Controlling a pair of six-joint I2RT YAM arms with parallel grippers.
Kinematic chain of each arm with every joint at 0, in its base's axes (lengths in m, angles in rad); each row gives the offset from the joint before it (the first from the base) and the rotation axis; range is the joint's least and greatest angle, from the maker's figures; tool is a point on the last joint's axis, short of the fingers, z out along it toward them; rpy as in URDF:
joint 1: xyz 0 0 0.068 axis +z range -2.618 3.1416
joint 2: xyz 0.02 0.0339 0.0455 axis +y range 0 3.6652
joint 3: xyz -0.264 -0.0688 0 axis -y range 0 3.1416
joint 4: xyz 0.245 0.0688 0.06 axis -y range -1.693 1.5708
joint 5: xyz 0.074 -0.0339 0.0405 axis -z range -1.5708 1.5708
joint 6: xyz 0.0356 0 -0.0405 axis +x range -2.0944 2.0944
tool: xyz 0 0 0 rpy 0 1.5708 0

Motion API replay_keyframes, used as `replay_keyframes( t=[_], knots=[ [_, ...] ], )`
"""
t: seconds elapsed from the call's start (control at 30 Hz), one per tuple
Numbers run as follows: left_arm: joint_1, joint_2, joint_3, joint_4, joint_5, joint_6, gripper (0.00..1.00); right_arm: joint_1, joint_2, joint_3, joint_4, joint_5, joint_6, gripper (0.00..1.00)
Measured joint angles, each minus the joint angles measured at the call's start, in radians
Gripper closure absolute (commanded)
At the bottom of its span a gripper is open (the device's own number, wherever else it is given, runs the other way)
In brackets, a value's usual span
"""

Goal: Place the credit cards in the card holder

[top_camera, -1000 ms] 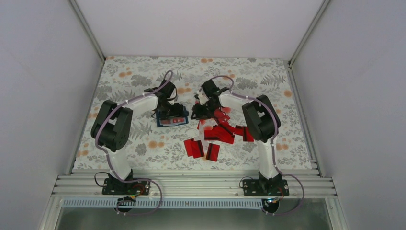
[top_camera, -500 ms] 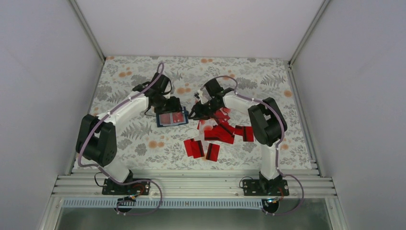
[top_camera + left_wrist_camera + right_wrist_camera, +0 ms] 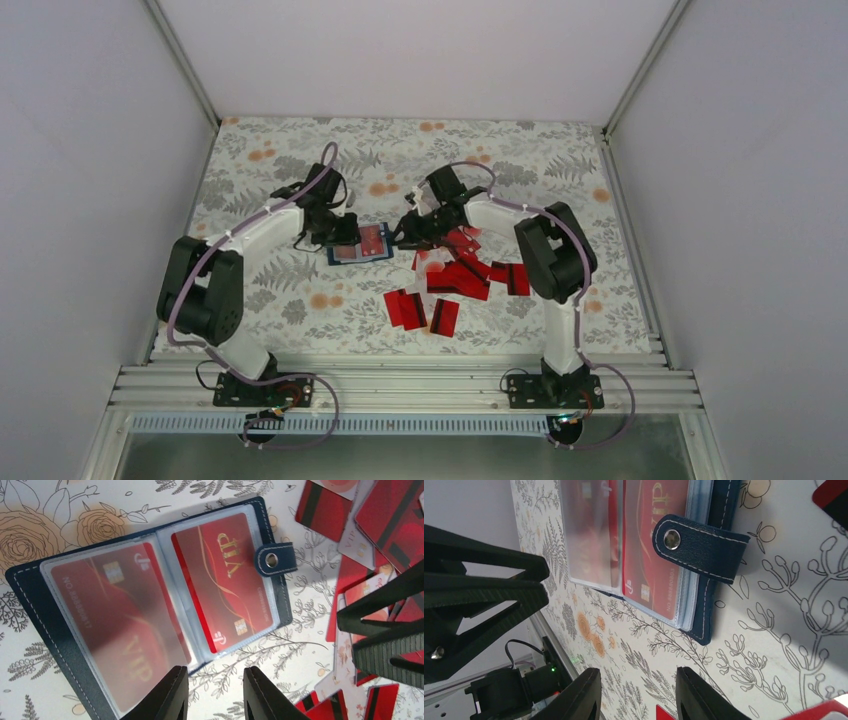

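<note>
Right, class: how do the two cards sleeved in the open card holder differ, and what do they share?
Seen from the left wrist, the left card has its chip above and VIP below; the right card is turned the other way. The snap strap overlaps the right card, not the left card. Both are red, gold-lettered, under clear sleeves.

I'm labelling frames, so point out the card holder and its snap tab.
card holder (image 3: 42,605), left wrist view, on its bare navy cover edge.
snap tab (image 3: 271,560), left wrist view, on its metal stud.
</note>
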Motion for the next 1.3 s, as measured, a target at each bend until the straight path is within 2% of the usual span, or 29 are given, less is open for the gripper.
replay_keyframes(
  t=[0.33,0.93,1.3],
  knots=[
    [0.010,0.109,0.005,0.028,-0.022,0.023,0.84,0.003,0.080,0.020,0.029,-0.023,-0.026,0.63],
    [0.010,0.145,0.025,0.040,-0.052,0.056,0.88,0.012,0.178,0.114,0.074,-0.051,-0.039,0.63],
    [0.010,0.187,-0.002,0.067,-0.016,0.075,0.90,0.018,0.202,0.129,0.084,-0.053,-0.035,0.64]
  ],
)
